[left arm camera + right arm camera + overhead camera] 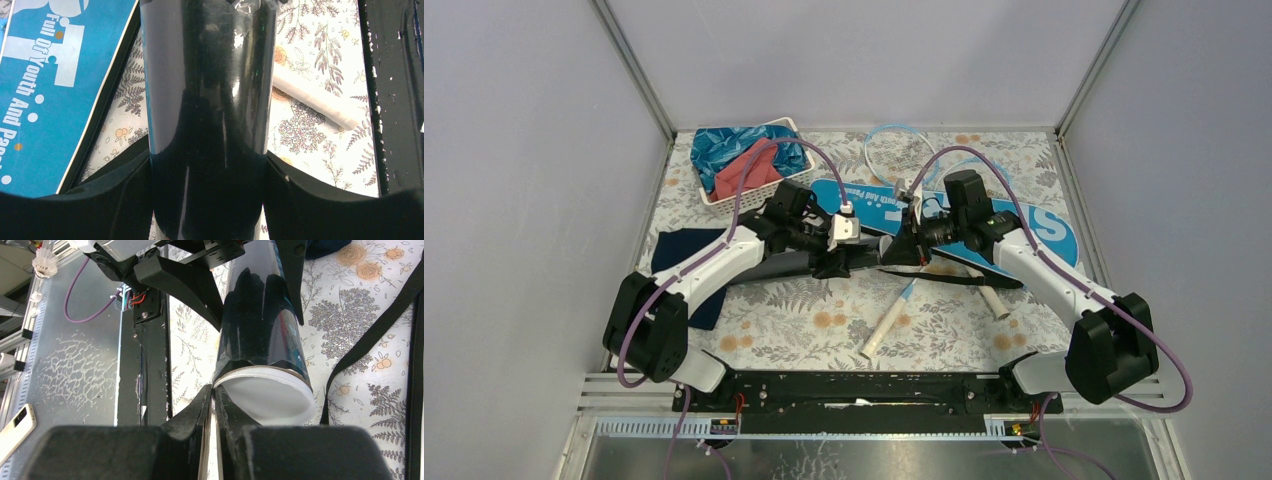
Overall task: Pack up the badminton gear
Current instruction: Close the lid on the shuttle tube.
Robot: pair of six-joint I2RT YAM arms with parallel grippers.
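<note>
Midway over the floral tablecloth (824, 320), just beside the blue racket-shaped bag (1044, 225), a long glossy black tube (210, 90) lies between both arms. The left gripper (832, 262) clasps its body. The right gripper (212, 395), fingers nearly together, pinches the rim of its round white cap (265, 395).

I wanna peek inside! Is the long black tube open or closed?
Closed: a white round cap covers the end of the long black tube.
</note>
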